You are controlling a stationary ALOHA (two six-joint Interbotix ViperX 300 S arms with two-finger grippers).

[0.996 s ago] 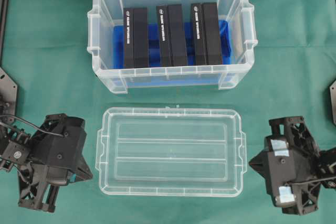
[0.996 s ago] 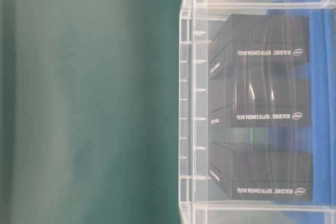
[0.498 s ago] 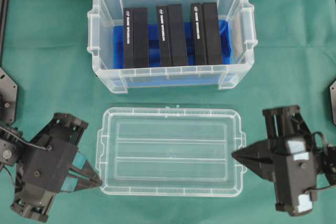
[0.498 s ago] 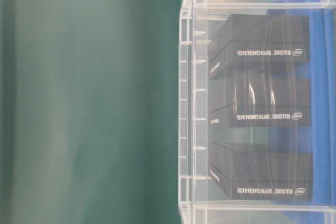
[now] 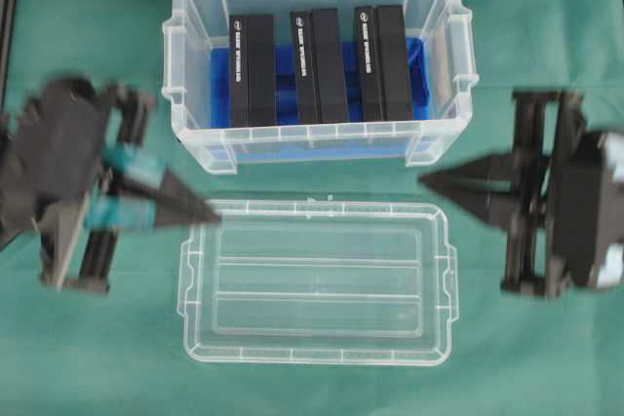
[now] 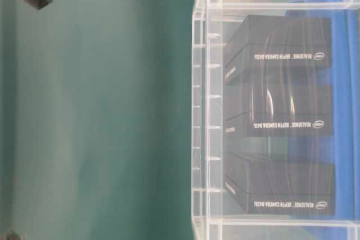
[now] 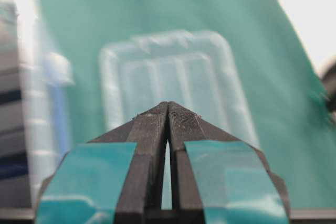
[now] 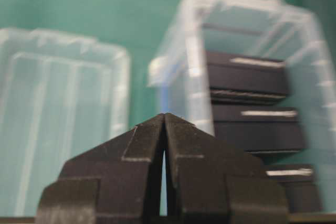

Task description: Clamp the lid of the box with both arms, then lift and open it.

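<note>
Flat clear plastic lid (image 5: 317, 282) with two lengthwise ridges lying on the green-covered table (image 5: 88, 358), just in front of the deep clear plastic box (image 5: 317, 65), apart from it by a narrow strip of cloth. Box open on top, holding a blue insert (image 5: 421, 75) and three upright black boxes (image 5: 315, 65) side by side; seen through the clear wall in the table-level view (image 6: 278, 122) with white lettering on their edges. Left gripper (image 5: 210, 211) with teal tape, motion-blurred, tip over the lid's far-left corner, well above it. Fingers pressed together in the left wrist view (image 7: 168, 109), only a thin slit between them, nothing pinched. Right gripper (image 5: 426, 180) black, wedge tip pointing inward over the cloth between box and lid near the lid's far-right corner, clear of both. Fingers likewise pressed together in the right wrist view (image 8: 165, 119), holding nothing. Lid not clamped by either arm.
</note>
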